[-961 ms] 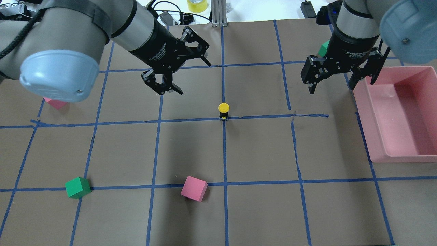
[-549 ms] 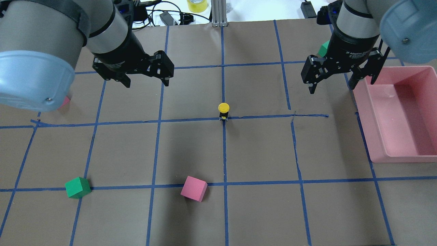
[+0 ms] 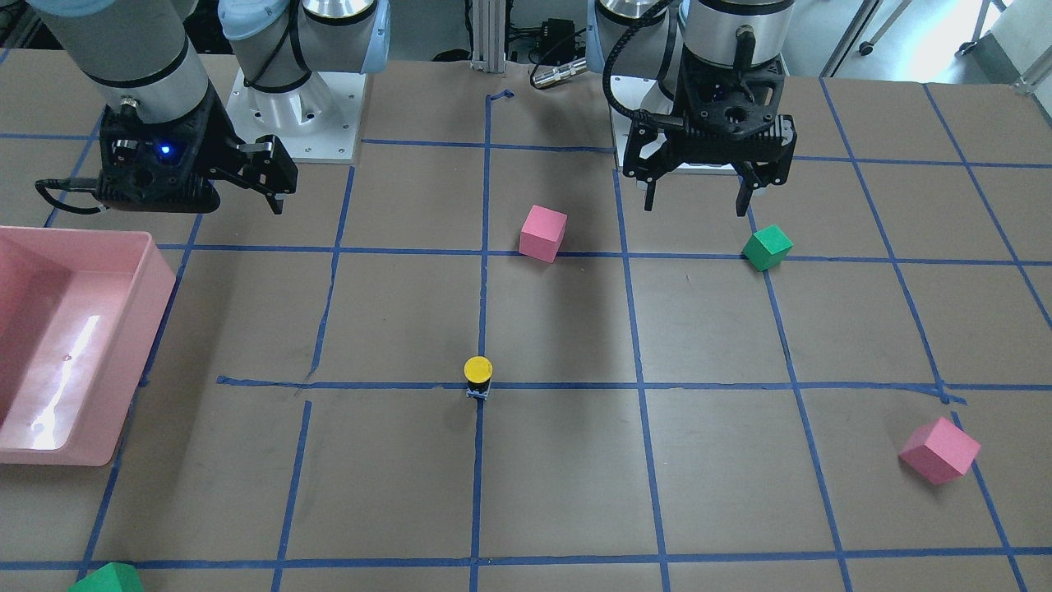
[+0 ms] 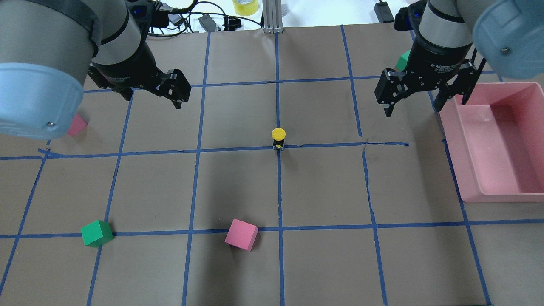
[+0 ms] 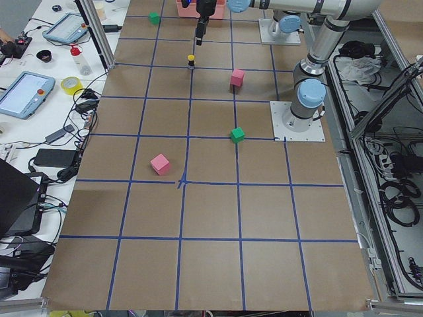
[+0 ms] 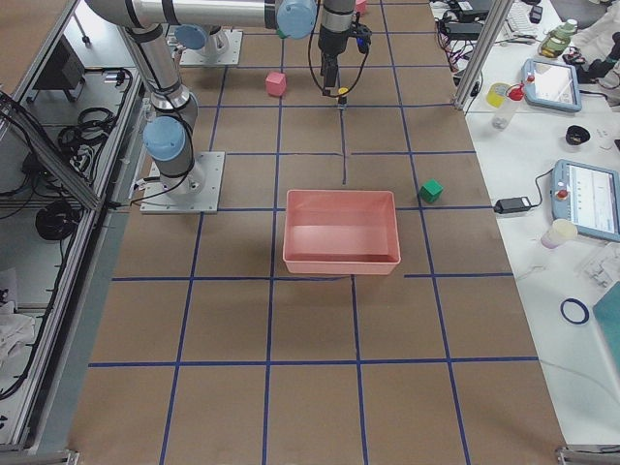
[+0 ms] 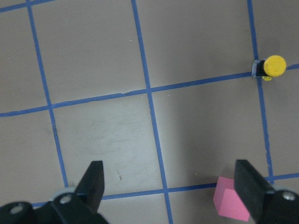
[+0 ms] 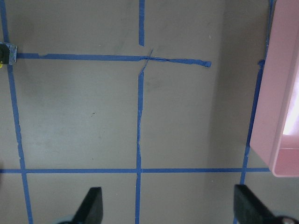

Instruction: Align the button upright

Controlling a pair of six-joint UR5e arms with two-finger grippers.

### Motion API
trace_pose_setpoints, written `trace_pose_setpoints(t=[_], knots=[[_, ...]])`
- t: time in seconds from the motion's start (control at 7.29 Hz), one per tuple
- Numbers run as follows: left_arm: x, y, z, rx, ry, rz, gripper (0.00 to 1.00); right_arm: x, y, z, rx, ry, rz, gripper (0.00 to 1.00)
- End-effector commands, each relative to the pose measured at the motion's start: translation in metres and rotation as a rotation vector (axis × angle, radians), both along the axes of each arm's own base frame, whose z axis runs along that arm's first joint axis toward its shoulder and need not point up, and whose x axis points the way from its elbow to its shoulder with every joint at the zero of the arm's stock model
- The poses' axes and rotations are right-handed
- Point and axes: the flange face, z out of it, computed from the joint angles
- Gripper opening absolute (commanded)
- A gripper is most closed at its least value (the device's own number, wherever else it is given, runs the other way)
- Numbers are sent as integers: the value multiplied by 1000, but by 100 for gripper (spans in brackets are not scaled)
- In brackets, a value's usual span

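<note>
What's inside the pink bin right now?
Inside the pink bin only its bare floor and walls show, with glare. In the overhead view the right claw covers its far corner; the right-side view shows that corner bare too.

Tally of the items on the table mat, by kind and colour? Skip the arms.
pink cubes: 2
green cubes: 2
button (yellow cap): 1
pink bin: 1
Total: 6
</note>
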Motion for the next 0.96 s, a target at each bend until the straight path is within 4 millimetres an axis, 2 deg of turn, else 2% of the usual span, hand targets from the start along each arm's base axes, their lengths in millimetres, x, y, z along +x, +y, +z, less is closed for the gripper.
trace_pose_setpoints(t=[0.0,0.14,0.41,0.82], knots=[[4,-11,3,11,144,18,100,0,0,0,-2,-3,-1,100],[19,-11,4,9,139,55,100,1,0,0,-2,-3,0,100],[21,-5,-6,19,142,62,100,1,0,0,-1,-3,0,100],[21,-2,-6,23,137,62,100,1,0,0,-1,0,2,100]])
